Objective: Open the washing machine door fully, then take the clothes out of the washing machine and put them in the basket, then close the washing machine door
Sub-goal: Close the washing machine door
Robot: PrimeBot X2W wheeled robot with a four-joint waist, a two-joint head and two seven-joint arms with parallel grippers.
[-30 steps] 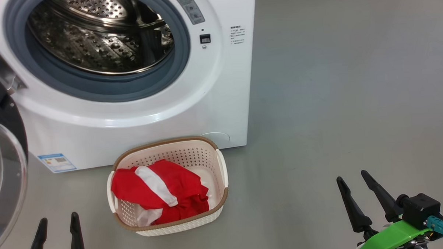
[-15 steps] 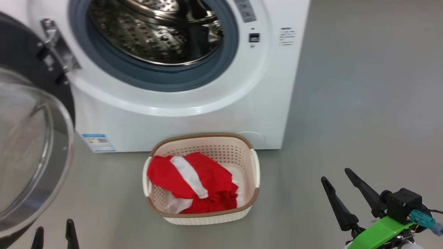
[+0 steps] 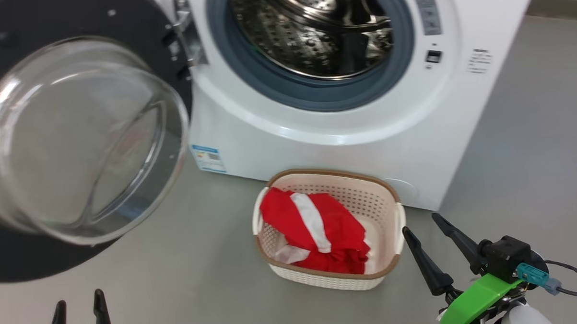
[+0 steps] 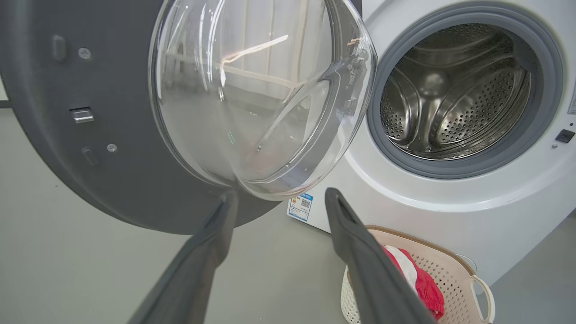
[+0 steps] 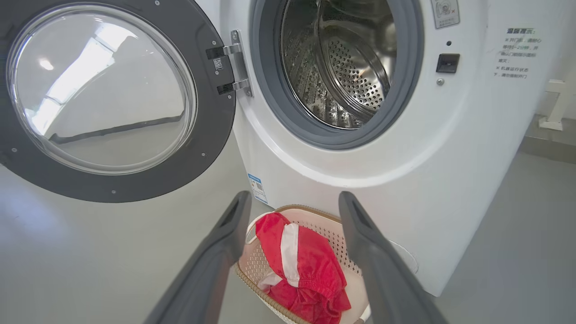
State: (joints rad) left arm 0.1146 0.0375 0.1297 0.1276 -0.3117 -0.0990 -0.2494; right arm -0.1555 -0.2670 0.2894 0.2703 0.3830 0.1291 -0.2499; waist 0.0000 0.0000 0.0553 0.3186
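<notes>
Smooth grey floor (image 3: 201, 280); washing machine door (image 3: 76, 140) swung wide, clothes (image 3: 319, 228) in the basket (image 3: 327, 172).
The left gripper (image 3: 79, 299) hovers open and empty below the door; the washing machine (image 3: 345, 145) stands just behind the basket; the right gripper (image 3: 420, 223), fingers spread and empty, sits just beside the basket's right end.

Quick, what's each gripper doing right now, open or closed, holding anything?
Left gripper: open, fingers apart, holding nothing.
Right gripper: open, fingers apart, holding nothing.
</notes>
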